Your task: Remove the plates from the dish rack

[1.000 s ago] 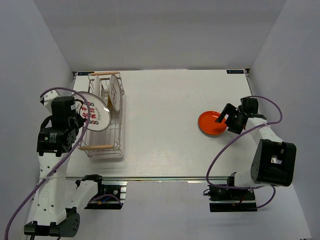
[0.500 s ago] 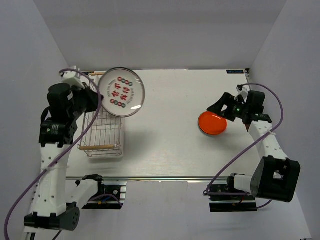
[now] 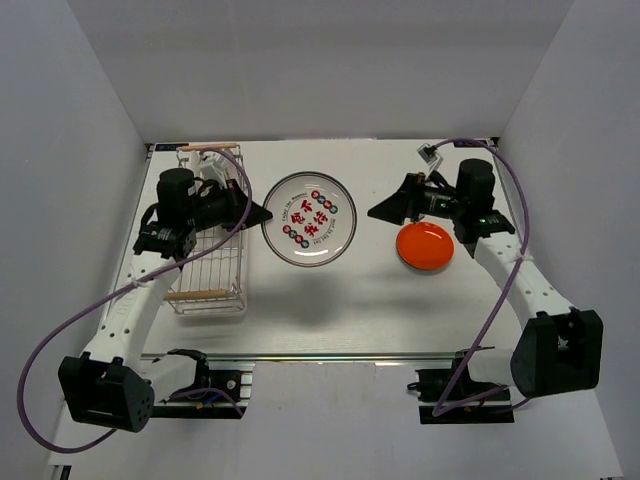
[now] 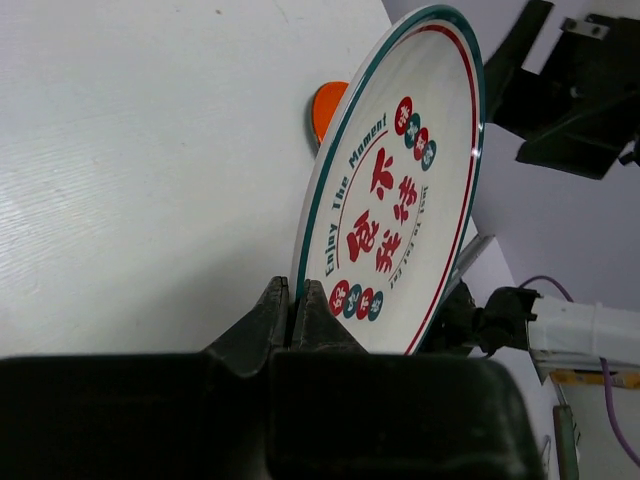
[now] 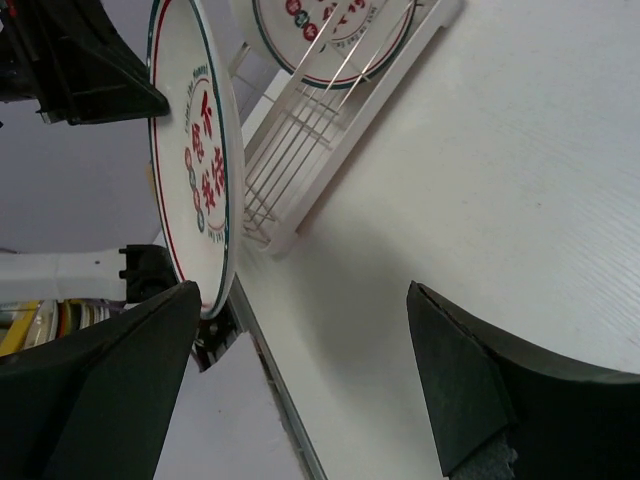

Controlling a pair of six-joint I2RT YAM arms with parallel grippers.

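My left gripper [image 3: 262, 214] is shut on the rim of the white plate with teal-red rings [image 3: 309, 219] and holds it above the table's middle. In the left wrist view the jaws [image 4: 297, 300] pinch the lower rim of this plate [image 4: 400, 190]. My right gripper [image 3: 385, 210] is open and empty, just right of that plate. In the right wrist view the plate [image 5: 195, 150] stands by the left finger [image 5: 110, 380]. The orange-red plate [image 3: 425, 246] lies flat on the table at the right. The dish rack [image 3: 208, 270] stands at the left with another white plate [image 5: 330, 30] upright in it.
The rack's wooden handles [image 3: 192, 294] lie at its near and far ends. White walls close in the table on three sides. The orange-red plate also shows behind the held plate in the left wrist view [image 4: 325, 105].
My left arm has swung the ringed plate from above the rack to the right and lower, over the table's middle. My right arm has left the orange-red plate and moved left toward the held plate.
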